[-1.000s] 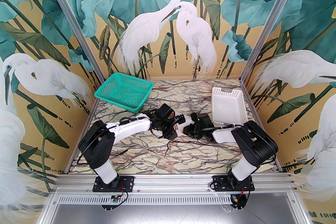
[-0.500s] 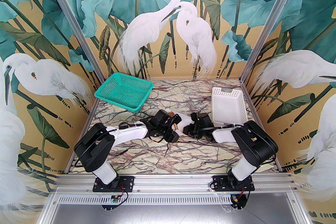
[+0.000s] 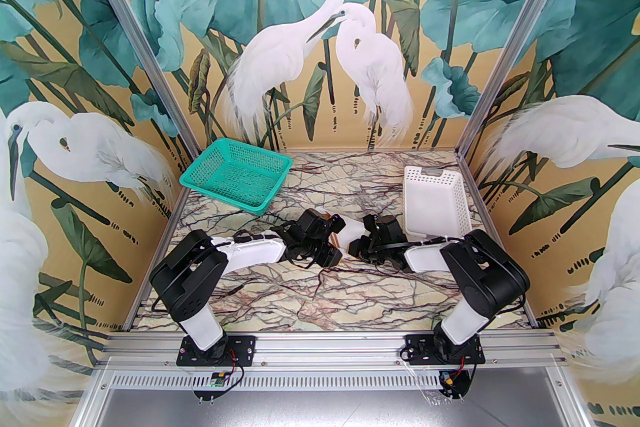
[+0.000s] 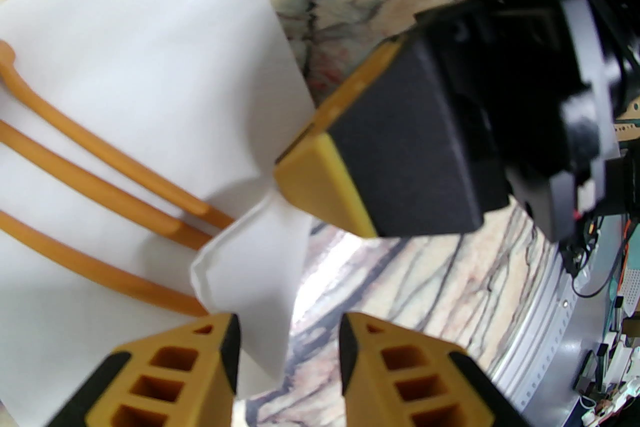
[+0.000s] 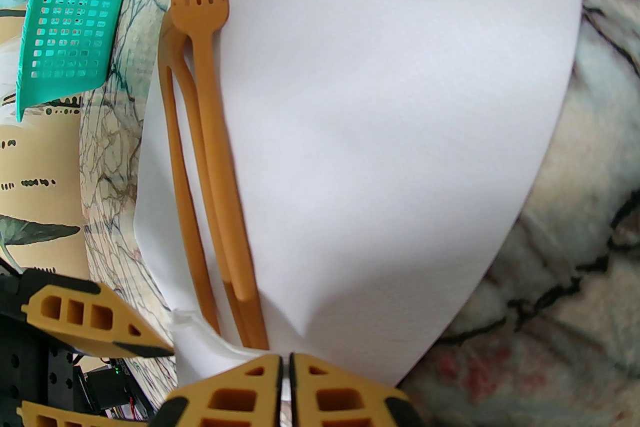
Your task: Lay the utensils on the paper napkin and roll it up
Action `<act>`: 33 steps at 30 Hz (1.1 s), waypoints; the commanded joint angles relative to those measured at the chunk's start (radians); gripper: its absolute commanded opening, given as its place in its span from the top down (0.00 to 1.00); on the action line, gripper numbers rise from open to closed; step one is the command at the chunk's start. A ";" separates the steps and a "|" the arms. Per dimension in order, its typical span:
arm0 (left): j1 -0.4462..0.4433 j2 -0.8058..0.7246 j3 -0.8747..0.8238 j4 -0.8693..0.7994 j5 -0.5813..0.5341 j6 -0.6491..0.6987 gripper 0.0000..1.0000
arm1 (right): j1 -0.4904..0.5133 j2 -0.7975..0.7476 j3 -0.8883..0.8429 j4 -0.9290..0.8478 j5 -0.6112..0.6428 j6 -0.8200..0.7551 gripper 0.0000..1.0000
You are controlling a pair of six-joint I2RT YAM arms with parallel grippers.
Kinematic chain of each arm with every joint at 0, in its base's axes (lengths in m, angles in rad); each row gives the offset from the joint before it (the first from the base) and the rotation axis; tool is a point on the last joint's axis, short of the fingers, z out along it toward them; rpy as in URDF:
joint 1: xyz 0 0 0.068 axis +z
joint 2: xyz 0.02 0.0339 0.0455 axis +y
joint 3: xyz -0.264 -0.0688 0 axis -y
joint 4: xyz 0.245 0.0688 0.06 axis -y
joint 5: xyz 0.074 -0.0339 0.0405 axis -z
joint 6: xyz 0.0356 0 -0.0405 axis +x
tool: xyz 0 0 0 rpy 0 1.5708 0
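The white paper napkin [image 5: 380,124] lies flat on the marble table with the orange-brown utensils [image 5: 210,139] bunched along one edge, a fork on top. My right gripper [image 5: 286,360] is shut on the napkin's near edge, right at the handle ends. In the left wrist view three handles [image 4: 100,184] end at a lifted, folded napkin corner [image 4: 250,275]. My left gripper [image 4: 290,330] stands open with that corner between its fingers, against the left one. In the top view both grippers, left [image 3: 337,242] and right [image 3: 356,246], meet over the napkin [image 3: 354,227].
A green mesh basket [image 3: 235,174] sits at the back left and a white perforated basket [image 3: 435,199] at the back right, close behind the right arm. The two grippers are almost touching. Bare marble stretches toward the near edge.
The left gripper's jaws have narrowed, and its wrist drew back a little to the left and settled low at the napkin corner. The right arm has not moved.
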 commanded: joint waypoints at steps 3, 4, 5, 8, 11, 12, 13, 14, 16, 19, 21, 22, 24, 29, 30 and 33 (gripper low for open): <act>0.007 0.009 0.017 -0.002 -0.056 -0.008 0.55 | 0.007 0.012 0.016 -0.017 0.018 -0.014 0.87; 0.007 0.006 0.015 0.001 -0.059 -0.005 0.55 | 0.007 0.012 0.018 -0.018 0.018 -0.014 0.87; 0.007 0.003 0.013 0.005 -0.059 -0.007 0.54 | 0.007 0.014 0.019 -0.019 0.020 -0.016 0.87; 0.008 -0.002 0.008 0.016 -0.059 -0.010 0.53 | 0.008 0.015 0.021 -0.022 0.019 -0.017 0.87; 0.011 0.004 0.008 0.013 -0.053 -0.011 0.52 | 0.008 0.014 0.023 -0.022 0.019 -0.017 0.87; 0.012 0.007 0.007 0.016 -0.044 -0.010 0.53 | 0.009 0.013 0.023 -0.024 0.018 -0.018 0.87; 0.013 0.010 0.007 0.018 -0.037 -0.012 0.54 | 0.009 0.014 0.023 -0.024 0.017 -0.017 0.87; 0.013 0.014 0.007 0.022 -0.030 -0.012 0.55 | 0.008 0.012 0.024 -0.024 0.017 -0.017 0.87; 0.013 0.019 0.006 0.033 -0.023 -0.015 0.61 | 0.008 0.011 0.023 -0.025 0.017 -0.018 0.87; 0.013 0.021 0.005 0.047 -0.018 -0.016 0.72 | 0.009 0.006 0.023 -0.027 0.014 -0.017 0.86; 0.014 0.023 0.006 0.049 -0.020 -0.016 0.79 | 0.009 -0.003 0.027 -0.034 0.015 -0.019 0.86; 0.014 0.024 0.008 0.048 -0.022 -0.014 0.82 | 0.009 -0.008 0.028 -0.040 0.016 -0.022 0.86; 0.015 0.026 0.010 0.049 -0.025 -0.012 0.87 | 0.009 -0.018 0.034 -0.051 0.017 -0.026 0.86; 0.019 0.024 0.011 0.051 -0.041 -0.011 1.00 | 0.008 -0.041 0.045 -0.070 0.018 -0.035 0.85; 0.020 0.024 0.011 0.052 -0.046 -0.010 1.00 | 0.008 -0.047 0.046 -0.079 0.019 -0.038 0.85; 0.024 0.021 0.009 0.055 -0.058 -0.012 1.00 | 0.009 -0.078 0.056 -0.113 0.030 -0.057 0.83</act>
